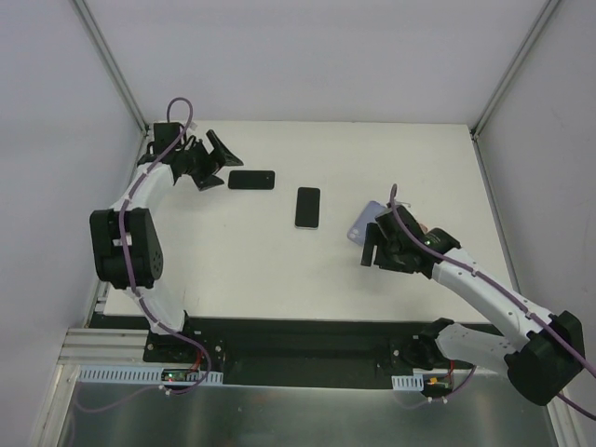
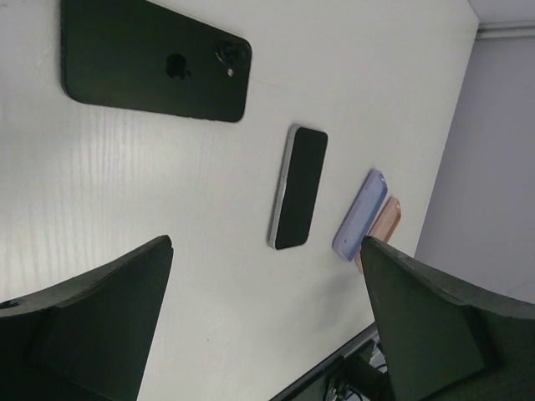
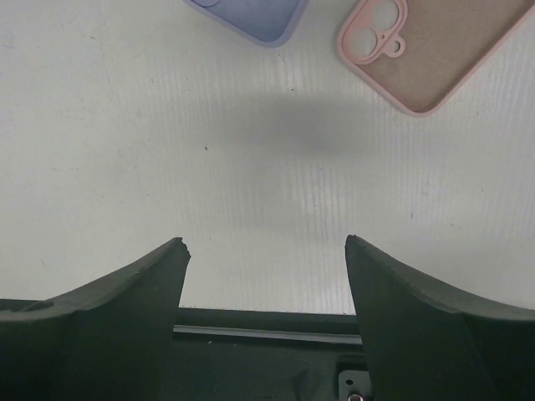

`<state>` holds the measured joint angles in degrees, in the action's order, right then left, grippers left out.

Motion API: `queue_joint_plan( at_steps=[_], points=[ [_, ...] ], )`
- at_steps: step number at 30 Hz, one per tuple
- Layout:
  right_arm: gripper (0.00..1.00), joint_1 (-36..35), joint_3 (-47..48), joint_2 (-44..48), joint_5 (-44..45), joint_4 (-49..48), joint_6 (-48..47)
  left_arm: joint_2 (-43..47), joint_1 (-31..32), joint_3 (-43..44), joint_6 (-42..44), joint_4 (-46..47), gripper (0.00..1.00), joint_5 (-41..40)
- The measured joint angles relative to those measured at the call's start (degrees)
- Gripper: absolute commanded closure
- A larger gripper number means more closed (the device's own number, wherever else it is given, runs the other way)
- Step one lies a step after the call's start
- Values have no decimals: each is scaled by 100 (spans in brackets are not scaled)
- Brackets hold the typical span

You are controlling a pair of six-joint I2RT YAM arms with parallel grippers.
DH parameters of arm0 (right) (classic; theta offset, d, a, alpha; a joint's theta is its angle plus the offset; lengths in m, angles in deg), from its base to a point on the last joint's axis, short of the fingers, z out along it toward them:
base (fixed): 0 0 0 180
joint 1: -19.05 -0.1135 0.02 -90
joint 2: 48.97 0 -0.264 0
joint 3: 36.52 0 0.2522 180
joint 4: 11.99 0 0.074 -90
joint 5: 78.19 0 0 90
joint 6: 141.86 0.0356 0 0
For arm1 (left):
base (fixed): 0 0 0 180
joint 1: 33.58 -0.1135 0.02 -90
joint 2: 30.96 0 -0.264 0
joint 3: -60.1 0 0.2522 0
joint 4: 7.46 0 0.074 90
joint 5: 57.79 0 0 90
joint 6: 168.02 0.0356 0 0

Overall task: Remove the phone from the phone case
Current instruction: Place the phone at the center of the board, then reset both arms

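Apparently done: the black iPhone (image 2: 155,63) and second phone (image 2: 298,185) lie bare, apart from the lilac case (image 3: 251,17) and pink case (image 3: 426,50), while the left gripper (image 2: 266,242) and right gripper (image 3: 266,244) gape wide, holding nothing.

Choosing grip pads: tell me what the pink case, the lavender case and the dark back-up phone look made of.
Pink case: probably silicone or soft plastic, matte; no glare, rounded moulded rims around the camera holes. Lavender case: seemingly the same, matte, soft edges. Dark phone: perhaps glass-backed, smooth with a faint sheen and a reflective logo; not certain.
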<state>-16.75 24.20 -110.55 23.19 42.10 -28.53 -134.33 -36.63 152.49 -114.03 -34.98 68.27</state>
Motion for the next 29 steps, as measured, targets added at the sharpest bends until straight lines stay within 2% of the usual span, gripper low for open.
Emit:
queue_joint_plan(
  at_steps=[3,12,19,25,29],
  points=[
    [16,-129,120,-70,61,24,15,730,0,-393,140,-24,7,15],
    [16,-214,848,-17,531,289,-116,2953,0,-1869,719,-442,7,146],
    [16,-214,977,44,826,490,-203,4387,0,-2828,1102,-966,7,81],
    [16,-214,953,70,925,544,-197,5322,0,-3595,1165,-1303,6,-76],
    [16,-214,933,114,942,544,-195,5676,0,-3805,1167,-1495,6,-175]
  ],
)
